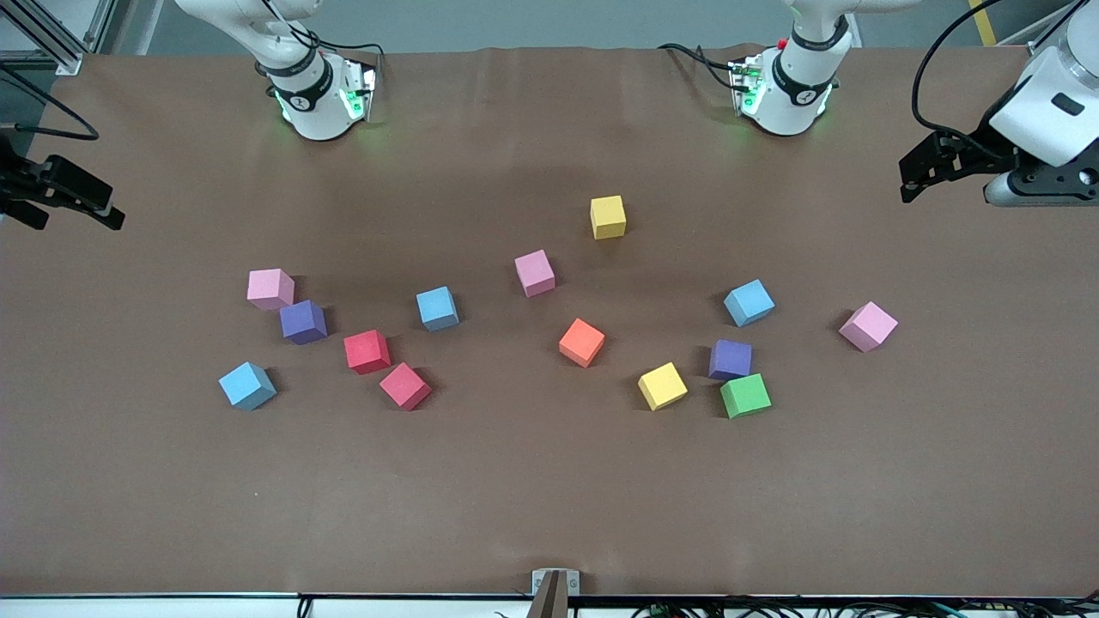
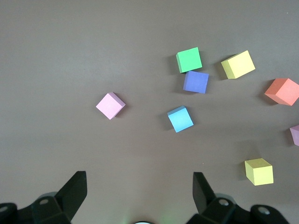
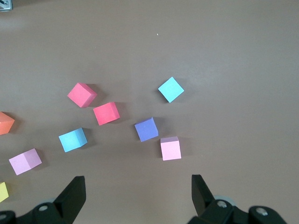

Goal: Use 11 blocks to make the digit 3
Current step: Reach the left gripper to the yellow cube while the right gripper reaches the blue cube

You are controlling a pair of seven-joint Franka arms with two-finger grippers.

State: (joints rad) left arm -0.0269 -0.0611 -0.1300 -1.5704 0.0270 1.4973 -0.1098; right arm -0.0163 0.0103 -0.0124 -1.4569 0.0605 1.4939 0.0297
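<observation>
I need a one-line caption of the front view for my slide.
Fourteen loose coloured blocks lie scattered on the brown table; the open left gripper and open right gripper wait at its ends.

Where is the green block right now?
In the front view, the green block lies toward the left arm's end of the table, touching the purple block and beside a yellow block.

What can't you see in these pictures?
- Right gripper: front view's edge cuts off most of it, at the right arm's end of the table.
- Left gripper: open, over the table's left-arm end; its arm runs off the front view's edge.
- Orange block: cut by the right wrist view's edge.
- Block undersides: hidden against the table.
</observation>
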